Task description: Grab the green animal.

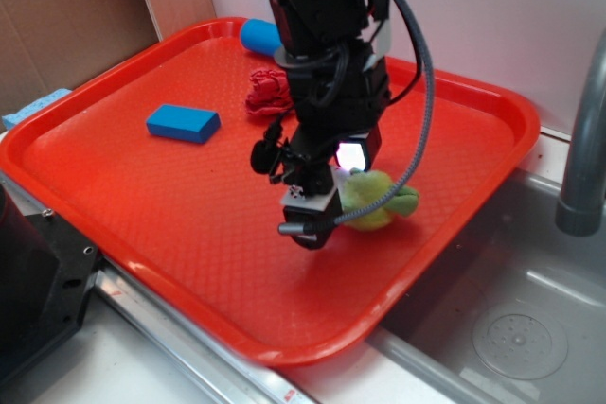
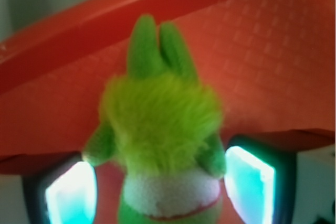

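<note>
The green animal (image 1: 374, 198) is a fuzzy yellow-green plush with darker green limbs and a white patch. It lies on the red tray (image 1: 142, 215) near its right side. In the wrist view the green animal (image 2: 160, 129) fills the centre, between the two glowing fingertips (image 2: 71, 198). My gripper (image 1: 317, 205) is low over the tray at the plush's left end, partly hiding it. The jaws stand open on either side of the plush, with a gap on the left and the right pad about touching it.
A blue block (image 1: 183, 123) lies on the tray's left part. A red cloth ball (image 1: 268, 90) and a blue bottle (image 1: 260, 37) sit at the tray's far edge. A steel sink (image 1: 511, 328) and grey faucet pipe (image 1: 582, 158) are on the right.
</note>
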`<state>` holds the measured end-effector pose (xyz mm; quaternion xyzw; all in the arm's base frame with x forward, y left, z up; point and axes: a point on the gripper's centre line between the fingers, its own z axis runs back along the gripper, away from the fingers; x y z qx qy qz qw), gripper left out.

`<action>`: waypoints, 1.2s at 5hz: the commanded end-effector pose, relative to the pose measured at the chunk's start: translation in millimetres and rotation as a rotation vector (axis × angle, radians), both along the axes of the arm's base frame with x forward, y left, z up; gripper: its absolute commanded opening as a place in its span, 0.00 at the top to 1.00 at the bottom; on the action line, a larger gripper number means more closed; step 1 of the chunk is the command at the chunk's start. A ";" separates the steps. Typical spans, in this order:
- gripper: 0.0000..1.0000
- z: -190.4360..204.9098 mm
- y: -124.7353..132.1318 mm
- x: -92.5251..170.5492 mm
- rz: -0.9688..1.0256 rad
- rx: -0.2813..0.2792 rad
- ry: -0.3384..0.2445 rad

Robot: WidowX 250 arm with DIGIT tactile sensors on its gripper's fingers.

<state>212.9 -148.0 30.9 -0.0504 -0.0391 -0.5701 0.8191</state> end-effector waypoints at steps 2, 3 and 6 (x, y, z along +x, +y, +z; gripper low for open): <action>1.00 1.8 -6.8 6.0 0.079 0.077 -0.015; 1.00 32.0 18.9 7.5 0.317 0.102 0.007; 1.00 116.7 86.0 -15.3 0.944 0.118 0.044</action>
